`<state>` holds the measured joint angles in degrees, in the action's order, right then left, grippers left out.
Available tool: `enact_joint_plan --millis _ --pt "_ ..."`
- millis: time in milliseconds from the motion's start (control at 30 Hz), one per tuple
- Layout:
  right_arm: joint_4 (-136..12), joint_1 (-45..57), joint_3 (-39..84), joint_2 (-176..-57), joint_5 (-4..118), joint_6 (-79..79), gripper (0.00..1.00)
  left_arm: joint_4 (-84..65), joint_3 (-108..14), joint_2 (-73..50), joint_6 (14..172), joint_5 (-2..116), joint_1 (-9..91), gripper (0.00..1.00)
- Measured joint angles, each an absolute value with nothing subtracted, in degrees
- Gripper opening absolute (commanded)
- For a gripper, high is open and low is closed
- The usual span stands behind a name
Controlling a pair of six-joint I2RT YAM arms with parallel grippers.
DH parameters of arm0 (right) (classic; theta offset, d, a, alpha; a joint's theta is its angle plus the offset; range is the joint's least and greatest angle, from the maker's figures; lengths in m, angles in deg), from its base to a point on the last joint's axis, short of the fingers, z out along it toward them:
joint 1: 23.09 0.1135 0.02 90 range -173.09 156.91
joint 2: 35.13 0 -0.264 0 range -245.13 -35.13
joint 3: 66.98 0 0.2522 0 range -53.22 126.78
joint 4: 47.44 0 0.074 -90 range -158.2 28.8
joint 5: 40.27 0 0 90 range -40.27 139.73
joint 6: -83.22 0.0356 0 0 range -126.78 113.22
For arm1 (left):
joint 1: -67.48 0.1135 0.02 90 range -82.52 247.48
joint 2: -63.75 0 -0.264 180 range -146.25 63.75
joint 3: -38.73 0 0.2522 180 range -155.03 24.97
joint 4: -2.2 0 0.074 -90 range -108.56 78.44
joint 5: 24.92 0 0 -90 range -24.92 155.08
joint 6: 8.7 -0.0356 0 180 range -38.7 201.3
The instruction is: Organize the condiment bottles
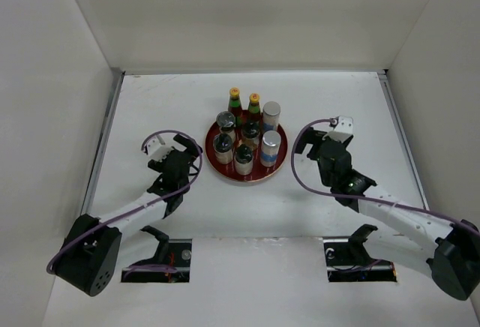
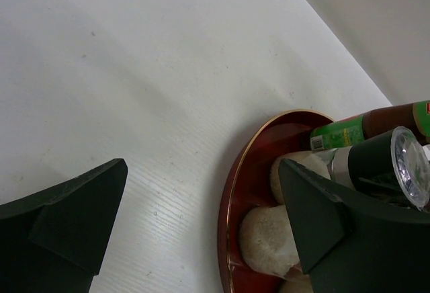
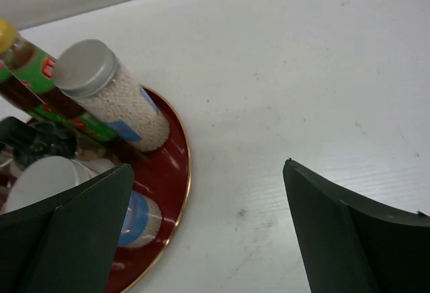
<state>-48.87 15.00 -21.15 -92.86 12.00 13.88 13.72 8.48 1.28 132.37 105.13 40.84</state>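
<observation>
All the condiment bottles stand on the round red tray (image 1: 259, 178) at mid-table. Two yellow-capped sauce bottles (image 1: 235, 103) (image 1: 254, 106) are at the back, two silver-capped blue-banded shakers (image 1: 271, 115) (image 1: 271, 147) on the right, and short dark-lidded jars (image 1: 223, 148) (image 1: 244, 158) at the front left. My left gripper (image 1: 185, 163) is open and empty just left of the tray. In the left wrist view (image 2: 203, 165) its right finger overlaps the tray rim (image 2: 232, 199) and a jar (image 2: 269, 239). My right gripper (image 1: 324, 153) is open and empty right of the tray; in the right wrist view (image 3: 209, 165) a shaker (image 3: 114, 98) shows.
White enclosure walls stand at the left, back and right of the white table (image 1: 150, 109). Two dark cut-outs (image 1: 157, 261) (image 1: 358, 261) lie at the near edge by the arm bases.
</observation>
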Motion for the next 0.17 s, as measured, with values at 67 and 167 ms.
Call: enact_joint_plan --millis 67,167 --pt "-50.3 14.3 -22.6 -92.2 12.0 15.2 1.00 13.5 8.5 1.6 132.6 105.1 40.8 1.00" --pt "-51.8 13.3 -23.1 -92.1 11.7 16.3 1.00 13.3 8.5 2.5 132.7 105.1 40.8 1.00"
